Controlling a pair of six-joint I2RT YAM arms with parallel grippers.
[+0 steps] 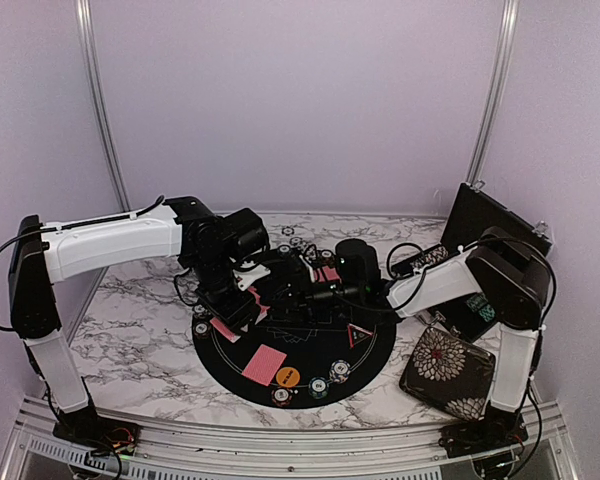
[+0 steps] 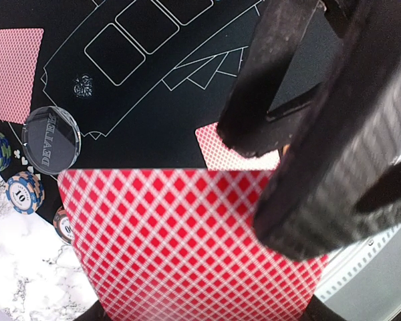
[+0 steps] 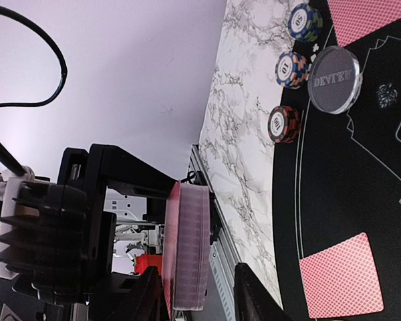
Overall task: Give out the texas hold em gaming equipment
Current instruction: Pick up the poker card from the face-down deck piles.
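**Top external.** Round black mat (image 1: 375, 350) on a marble table (image 1: 130, 340). The left gripper (image 1: 246, 292) and right gripper (image 1: 298, 286) meet nose to nose above the mat's middle; their grip cannot be read from here. On the mat's near side:
- one face-down card (image 1: 264, 362)
- an orange button disc (image 1: 287, 377) just beside the card
- chip stacks (image 1: 318, 387) along the near rim
- a red-edged black triangle (image 1: 358, 335) further right

A floral pouch (image 1: 447, 372) lies off the mat at right. A black case (image 1: 490, 225) stands propped behind it.

**Left wrist.** The left gripper is clamped on a deck of pink-red-backed cards (image 2: 187, 254), whose lattice back fills the foreground. The right gripper's fingers (image 2: 321, 180) reach over the deck's upper right corner. Below them on the mat lie a clear dealer button (image 2: 51, 139) and a second loose card (image 2: 13, 73).

**Right wrist.** The deck shows edge-on, upright, between the right gripper's parted jaws. A gap is visible on one side, so the deck is not pinched. Striped poker chips (image 3: 293, 69) sit in a row at the mat's rim, touching or just beside the dealer button.
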